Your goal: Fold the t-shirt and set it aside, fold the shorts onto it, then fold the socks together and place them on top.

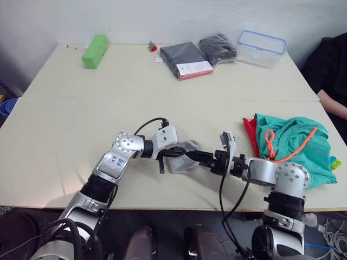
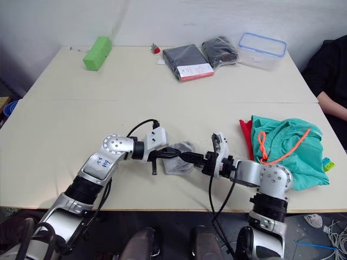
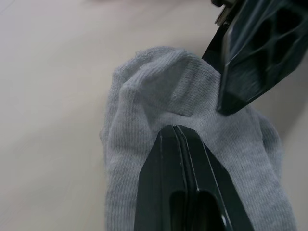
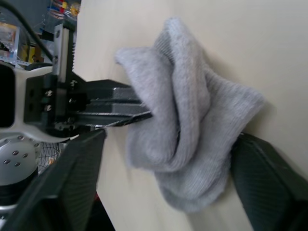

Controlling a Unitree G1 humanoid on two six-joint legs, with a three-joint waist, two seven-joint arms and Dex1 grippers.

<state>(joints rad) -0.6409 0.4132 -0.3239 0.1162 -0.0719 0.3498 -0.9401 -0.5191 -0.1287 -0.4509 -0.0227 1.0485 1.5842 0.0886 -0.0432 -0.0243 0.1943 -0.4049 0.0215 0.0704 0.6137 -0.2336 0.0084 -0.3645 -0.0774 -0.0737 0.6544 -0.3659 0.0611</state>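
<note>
The grey socks (image 1: 186, 155) lie bunched near the front edge of the table (image 1: 65, 119), between the two grippers. The left gripper (image 1: 180, 153) has its fingers pressed together, pinching the knit. The right gripper (image 4: 166, 144) is spread wide, one finger on either side of the bundle. To the right, well apart, the teal shorts (image 1: 295, 146) with their orange drawstring (image 1: 282, 145) sit heaped over the red t-shirt (image 1: 250, 132). At the far edge are a lime-green block (image 1: 95, 51), dark packaged garments (image 1: 186, 59) and a clear lidded container (image 1: 261, 47).
</note>
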